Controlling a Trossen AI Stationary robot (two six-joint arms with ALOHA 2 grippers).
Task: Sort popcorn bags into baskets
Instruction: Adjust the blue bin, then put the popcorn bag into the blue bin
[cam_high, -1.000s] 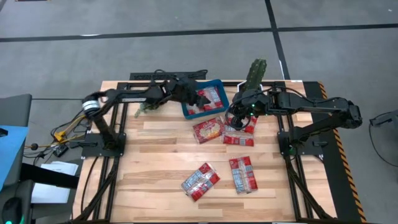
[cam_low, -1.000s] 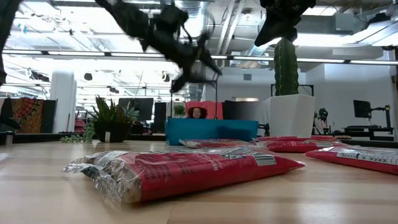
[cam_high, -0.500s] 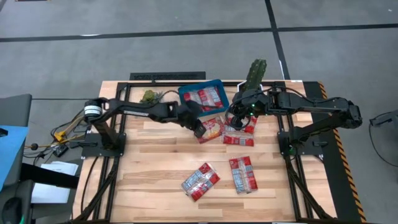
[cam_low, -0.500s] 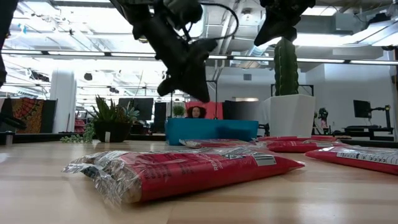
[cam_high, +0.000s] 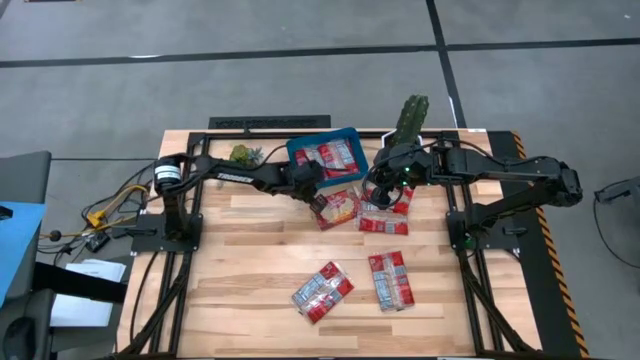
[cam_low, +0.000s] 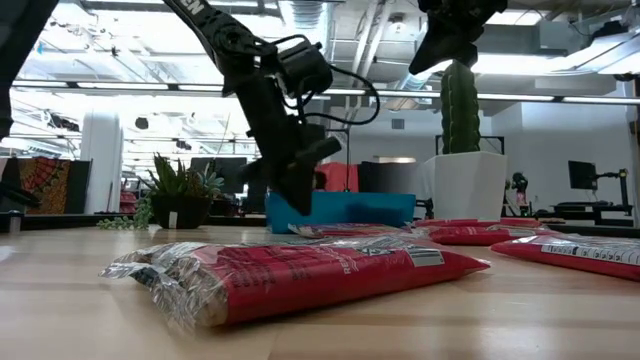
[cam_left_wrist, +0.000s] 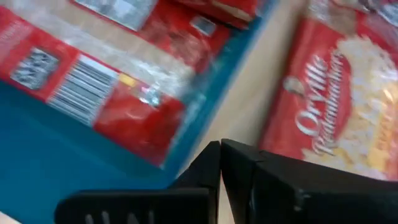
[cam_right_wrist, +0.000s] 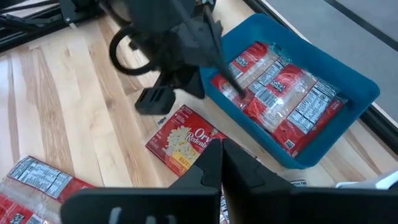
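Observation:
The blue bin (cam_high: 300, 178) stands at the table's far middle with red popcorn bags (cam_high: 330, 158) lying flat in it. One bag (cam_high: 340, 208) lies on the table by the bin's near wall. My left gripper (cam_high: 318, 197) is shut and points down over that bag's left end, low above the table in the low view (cam_low: 297, 205). My right gripper (cam_high: 382, 188) is shut and empty, high above two more bags (cam_high: 385, 217). Two bags (cam_high: 322, 290) (cam_high: 390, 280) lie flat nearer the front edge.
A cactus in a white pot (cam_high: 410, 118) stands at the far edge, right of the bin. A small green plant (cam_high: 240, 155) stands left of the bin. Bare wood lies on the table's left half and along its front edge.
My left gripper has swung from above the bin's far left toward the table's near edge and come down to just beside the bin's near wall, over the loose bag's left end. The bags have not moved.

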